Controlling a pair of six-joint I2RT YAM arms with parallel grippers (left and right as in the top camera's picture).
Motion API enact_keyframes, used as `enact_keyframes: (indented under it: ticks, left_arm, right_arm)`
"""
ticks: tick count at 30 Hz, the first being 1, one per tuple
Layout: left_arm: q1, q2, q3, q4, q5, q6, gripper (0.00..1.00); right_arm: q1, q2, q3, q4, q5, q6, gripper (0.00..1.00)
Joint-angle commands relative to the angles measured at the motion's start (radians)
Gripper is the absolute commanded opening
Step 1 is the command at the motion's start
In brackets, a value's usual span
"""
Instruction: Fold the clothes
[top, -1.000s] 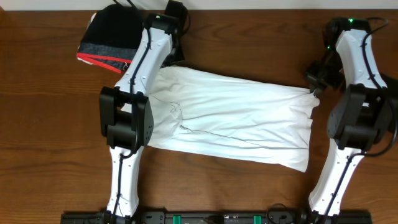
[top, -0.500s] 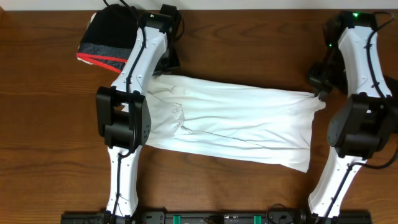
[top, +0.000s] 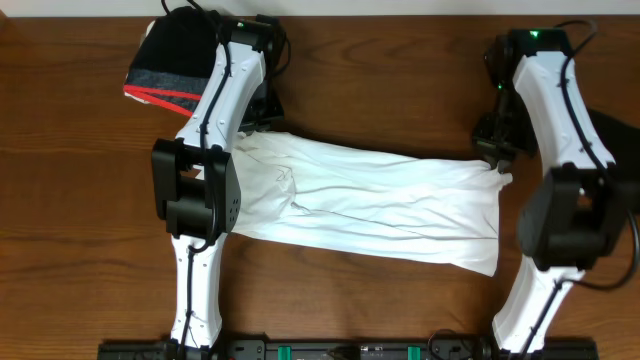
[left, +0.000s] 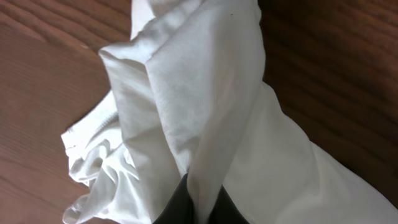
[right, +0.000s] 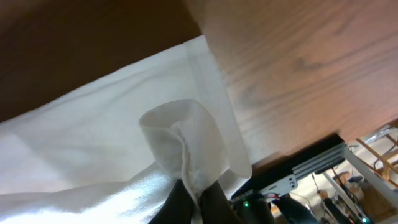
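The white shirt (top: 380, 200) lies stretched left to right across the middle of the wooden table. My left gripper (top: 262, 122) is at its far left corner, shut on a pinched fold of the white cloth (left: 205, 81); the fabric runs up from between the dark fingertips (left: 174, 208). My right gripper (top: 493, 160) is at the far right corner, shut on a bunched fold of the same shirt (right: 180, 137). A black garment (top: 175, 55) with a grey and red band sits bundled at the far left, beside the left arm.
Bare wooden table (top: 400, 70) lies behind the shirt and at both ends. A black rail (top: 350, 350) with the arm bases runs along the front edge. The right wrist view shows that rail (right: 298, 174) and gear beyond the table edge.
Both grippers have drawn the shirt's far edge a little toward the front. The right arm has risen and moved toward the front, carrying its corner along. The left gripper has shifted slightly left and forward.
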Motion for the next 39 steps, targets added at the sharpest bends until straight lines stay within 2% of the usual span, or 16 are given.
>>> enact_keyframes:
  ticks: [1, 7, 11, 16, 19, 20, 39]
  left_arm:
    - [0.006, -0.024, -0.008, -0.017, 0.025, -0.012, 0.06]
    - [0.006, -0.024, -0.014, -0.079, 0.025, -0.008, 0.06]
    - [0.006, -0.024, -0.014, -0.100, 0.025, 0.000, 0.07]
    - [0.006, -0.024, -0.014, -0.150, 0.025, 0.010, 0.08]
    - [0.006, -0.024, -0.020, -0.173, 0.024, 0.034, 0.23]
    - [0.006, -0.024, -0.025, -0.181, 0.024, 0.034, 0.25]
    - [0.000, -0.047, -0.049, -0.261, 0.024, 0.063, 0.25]
  right_arm:
    - [0.021, -0.066, -0.079, 0.021, 0.035, 0.024, 0.02]
    - [0.035, -0.127, -0.240, 0.101, 0.035, 0.067, 0.03]
    - [0.034, -0.131, -0.311, 0.145, 0.034, 0.065, 0.07]
    - [0.035, -0.131, -0.391, 0.199, 0.033, 0.066, 0.07]
    - [0.035, -0.131, -0.398, 0.210, 0.030, 0.073, 0.08]
    - [0.035, -0.132, -0.398, 0.213, 0.027, 0.073, 0.09]
    - [0.035, -0.132, -0.398, 0.212, 0.028, 0.072, 0.09]
